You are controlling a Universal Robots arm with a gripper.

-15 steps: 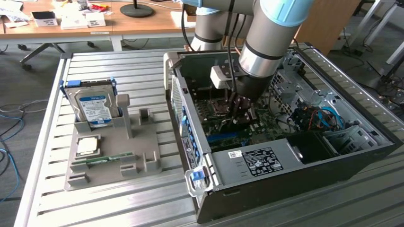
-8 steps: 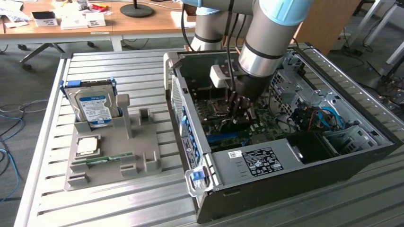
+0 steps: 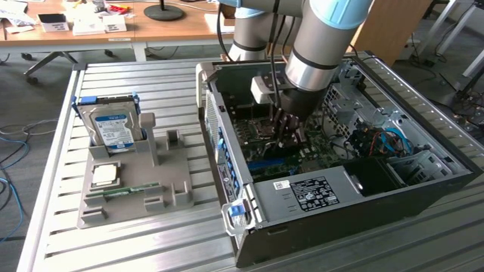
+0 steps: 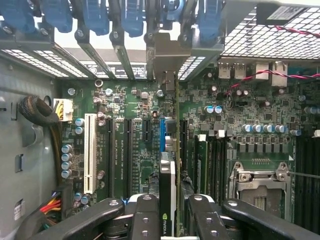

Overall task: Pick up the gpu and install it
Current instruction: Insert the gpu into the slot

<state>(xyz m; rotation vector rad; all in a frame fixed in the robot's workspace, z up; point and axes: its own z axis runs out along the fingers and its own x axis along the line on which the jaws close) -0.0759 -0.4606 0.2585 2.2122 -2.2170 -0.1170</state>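
Note:
My gripper (image 3: 287, 129) is down inside the open computer case (image 3: 302, 226), over the green motherboard (image 4: 235, 130). In the wrist view the gpu (image 4: 170, 170) stands edge-on between the dark fingers (image 4: 147, 215) of my gripper (image 4: 170, 207), which is shut on it. The card's metal bracket (image 4: 167, 55) reaches the slotted rear wall of the case. Its lower edge lines up with the blue-ended slot (image 4: 162, 135); whether it is seated I cannot tell. In the exterior view the card shows as a dark shape (image 3: 281, 148) below the fingers.
A grey fixture (image 3: 136, 198) on the exterior view's left holds a silver hard drive (image 3: 113, 127), a processor chip (image 3: 104, 174) and a green memory stick (image 3: 124, 191). Inside the case are a white slot (image 4: 90, 152), the processor socket (image 4: 260, 182) and cable bundles (image 4: 40, 112).

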